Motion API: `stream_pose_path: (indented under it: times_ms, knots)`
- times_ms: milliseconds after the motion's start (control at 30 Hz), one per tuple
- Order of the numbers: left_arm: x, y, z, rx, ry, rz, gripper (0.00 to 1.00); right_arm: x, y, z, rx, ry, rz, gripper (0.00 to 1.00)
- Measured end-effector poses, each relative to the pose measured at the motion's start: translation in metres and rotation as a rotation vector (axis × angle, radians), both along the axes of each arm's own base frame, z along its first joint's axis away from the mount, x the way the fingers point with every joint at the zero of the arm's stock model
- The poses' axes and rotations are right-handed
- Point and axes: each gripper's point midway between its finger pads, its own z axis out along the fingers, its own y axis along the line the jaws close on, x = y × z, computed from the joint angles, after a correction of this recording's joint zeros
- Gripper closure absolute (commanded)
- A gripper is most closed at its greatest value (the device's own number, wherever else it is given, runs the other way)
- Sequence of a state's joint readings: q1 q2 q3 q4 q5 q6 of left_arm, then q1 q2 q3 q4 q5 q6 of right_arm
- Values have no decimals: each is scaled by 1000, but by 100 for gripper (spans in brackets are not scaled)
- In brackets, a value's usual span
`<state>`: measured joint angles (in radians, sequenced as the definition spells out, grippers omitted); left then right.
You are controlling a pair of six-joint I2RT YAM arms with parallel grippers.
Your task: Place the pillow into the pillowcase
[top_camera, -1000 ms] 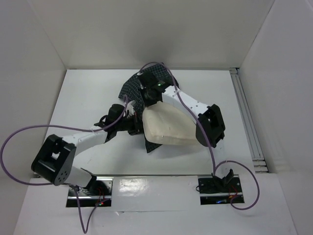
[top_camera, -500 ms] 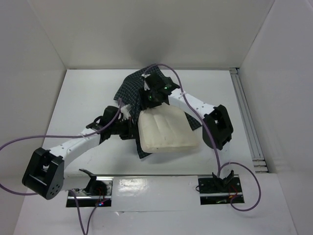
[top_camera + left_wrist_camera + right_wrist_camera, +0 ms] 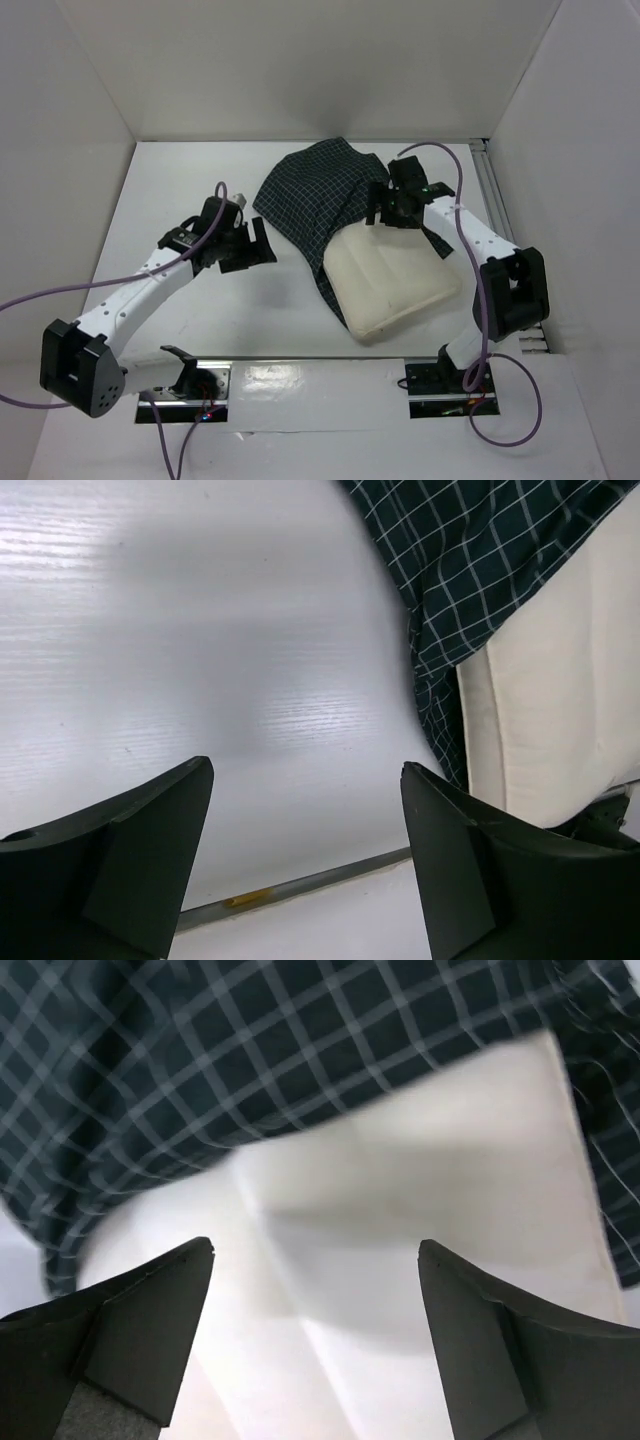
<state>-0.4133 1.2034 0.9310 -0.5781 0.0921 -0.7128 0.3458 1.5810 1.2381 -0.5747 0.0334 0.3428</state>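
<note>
The left gripper [image 3: 245, 250] is held wide and empty over the smooth white table [image 3: 170, 200], arm outstretched. Right of centre, the crumpled grid-checked pillowcase [image 3: 315, 190] is laid over the far end of the plump cream pillow [image 3: 400, 285]. The right gripper [image 3: 393, 212] is spread wide above them, nothing gripped.

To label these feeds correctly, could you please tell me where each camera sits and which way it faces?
Top external: fixed above and behind the robot, looking down at the table; left arm and right arm show.
Left wrist: on the left arm, facing down past the left gripper to table and the pillowcase edge.
Right wrist: on the right arm, looking past the right gripper at the pillow.
All three show pillow and pillowcase.
</note>
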Motion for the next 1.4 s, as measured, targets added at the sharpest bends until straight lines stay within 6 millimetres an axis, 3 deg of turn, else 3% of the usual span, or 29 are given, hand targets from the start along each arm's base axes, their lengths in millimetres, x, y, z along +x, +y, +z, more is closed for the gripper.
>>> stream_pose_path:
  times_ms: [67, 167, 200, 267, 367, 433, 467, 500, 533, 633, 700, 733, 800, 867, 933, 1133, 1267, 1400]
  knots:
    - [4, 0, 8, 4, -10, 9, 15, -2, -9, -4, -5, 22, -19, 9]
    - [12, -5, 21, -7, -30, 3, 18, -1, -10, -4, -18, 16, -31, 31]
    - [14, -7, 24, -10, -36, 0, 18, 0, -13, -4, -24, 15, -49, 34]
    - [18, -16, 31, -15, -49, -20, 19, 5, -30, -8, -22, 15, -122, 30]
    - [22, -30, 38, -20, -60, -57, 19, 7, -77, -29, -5, 34, -284, 27]
    - [23, -37, 41, -20, -62, -74, 19, -1, -93, -46, 17, 71, -343, 39]
    - [24, -39, 42, -20, -65, -81, 21, -3, -90, -53, 36, 81, -346, 45]
    - [25, -41, 43, -20, -66, -86, 21, -3, -83, -56, 54, 80, -334, 57]
    - [26, -42, 44, -19, -69, -91, 23, -2, -71, -56, 72, 72, -315, 61]
    - [28, -43, 46, -4, -70, -106, 26, -3, -15, -52, 148, 46, -206, 66]
    - [29, -42, 48, 9, -71, -105, 27, -11, 44, -46, 258, 48, -77, 56]
    - [30, -42, 48, 19, -72, -103, 27, -20, 76, -42, 314, 61, -2, 43]
    - [30, -38, 48, 43, -67, -96, 27, -41, 127, -33, 393, 95, 132, 36]
    - [31, -36, 49, 65, -66, -98, 27, -57, 152, -23, 427, 108, 211, 24]
    - [33, -34, 49, 86, -60, -92, 24, -55, 153, -13, 434, 86, 224, 17]
    - [37, -28, 21, 186, 25, -70, 10, -11, 112, -16, 320, 23, 165, 4]
    - [35, -21, -12, 313, 111, -39, 6, 4, 124, -34, 231, 23, 248, 1]
    - [27, -16, -28, 371, 157, -32, 6, -13, 140, -56, 161, 55, 358, 1]
